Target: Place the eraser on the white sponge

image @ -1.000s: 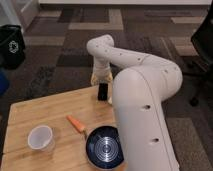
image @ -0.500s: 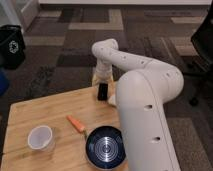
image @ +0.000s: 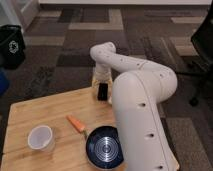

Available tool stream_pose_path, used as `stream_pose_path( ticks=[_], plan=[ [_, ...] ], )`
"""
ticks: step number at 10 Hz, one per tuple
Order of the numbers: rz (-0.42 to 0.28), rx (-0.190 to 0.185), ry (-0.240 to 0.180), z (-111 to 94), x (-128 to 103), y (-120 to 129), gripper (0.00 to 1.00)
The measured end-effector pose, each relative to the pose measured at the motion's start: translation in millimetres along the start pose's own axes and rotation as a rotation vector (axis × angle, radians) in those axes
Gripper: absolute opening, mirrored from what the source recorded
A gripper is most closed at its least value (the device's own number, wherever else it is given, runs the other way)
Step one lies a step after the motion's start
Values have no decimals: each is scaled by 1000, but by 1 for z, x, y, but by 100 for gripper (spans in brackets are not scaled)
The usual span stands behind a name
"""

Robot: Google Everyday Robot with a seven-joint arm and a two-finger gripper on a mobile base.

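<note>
Camera view shows the eraser [image: 103, 92] upright at the far edge of the wooden table [image: 40, 112]. The gripper [image: 102, 87] comes from above and its jaws stand wide open, not closed on the eraser. The white sponge is not visible; perhaps the arm [image: 142, 100] hides it. I judge the picking and the placing not yet done. A carrot [image: 76, 123], a white cup [image: 41, 138] and a black bowl [image: 105, 147] lie nearer.

Office carpet [image: 150, 30], chair [image: 205, 35]; pincer [image: 102, 89] over table [image: 40, 111]
</note>
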Motion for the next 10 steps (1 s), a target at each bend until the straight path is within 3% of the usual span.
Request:
stream_pose_path(
  ticks=[4,10],
  plan=[
    [5,-7,12,14,-5,2,65],
    [14,20,46,29,-7,2,62]
  ],
)
